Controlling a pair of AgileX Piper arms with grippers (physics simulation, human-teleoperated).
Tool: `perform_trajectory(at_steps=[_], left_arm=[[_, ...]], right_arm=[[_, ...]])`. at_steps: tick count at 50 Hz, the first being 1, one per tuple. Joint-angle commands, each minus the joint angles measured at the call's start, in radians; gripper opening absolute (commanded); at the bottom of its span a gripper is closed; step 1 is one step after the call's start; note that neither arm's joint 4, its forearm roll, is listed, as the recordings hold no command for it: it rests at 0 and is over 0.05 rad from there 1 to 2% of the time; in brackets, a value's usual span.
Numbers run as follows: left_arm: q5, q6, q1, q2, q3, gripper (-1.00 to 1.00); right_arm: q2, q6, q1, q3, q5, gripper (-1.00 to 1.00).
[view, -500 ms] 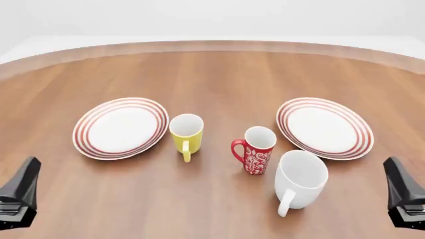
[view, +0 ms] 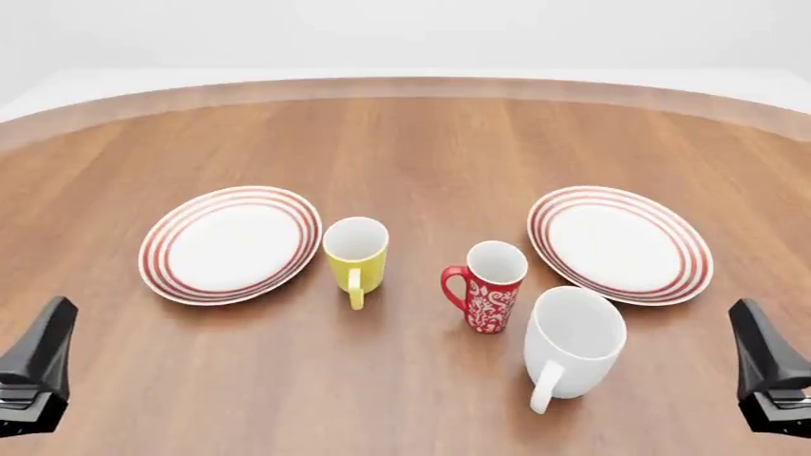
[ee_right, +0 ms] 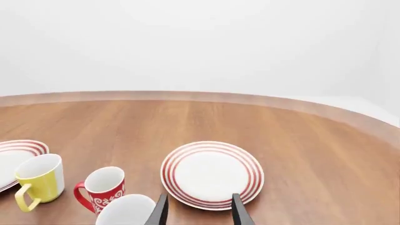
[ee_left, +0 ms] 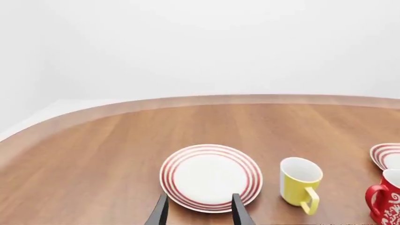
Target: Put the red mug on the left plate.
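Observation:
The red mug (view: 488, 288) with a white floral pattern stands upright mid-table, its handle to the left. It also shows in the left wrist view (ee_left: 387, 199) and the right wrist view (ee_right: 103, 190). The left plate (view: 231, 243), white with red rings, lies left of the yellow mug and also shows in the left wrist view (ee_left: 211, 177). My left gripper (view: 45, 361) is at the near left corner, open and empty, with its fingers (ee_left: 161, 213) apart and pointing at that plate. My right gripper (view: 761, 366) is at the near right corner, open and empty (ee_right: 198, 213).
A yellow mug (view: 356, 256) stands between the left plate and the red mug. A larger white mug (view: 573, 342) stands just right of and nearer than the red mug. A look-alike right plate (view: 620, 243) lies beyond it. The table's curved far edge (view: 405, 87) runs across the back.

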Motion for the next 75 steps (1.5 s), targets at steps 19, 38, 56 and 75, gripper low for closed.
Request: perform_trajectory(at_steps=[19, 38, 56, 75], left_arm=[[0.005, 0.041, -0.08, 0.039, -0.039, 1.0], [-0.186, 0.153, -0.326, 0.43, -0.222, 1.0], [-0.281, 0.296, -0.501, 0.708, -0.384, 1.0], [-0.34, 0.332, -0.613, 0.998, -0.506, 1.0]], right_arm=[[-0.009, -0.019, 0.006, 0.0, 0.004, 1.0], [-0.013, -0.041, 0.016, 0.0, 0.008, 1.0], [-0.01, -0.061, 0.023, 0.0, 0.026, 1.0], [0.039, -0.084, 0.034, 0.001, -0.012, 1.0]])
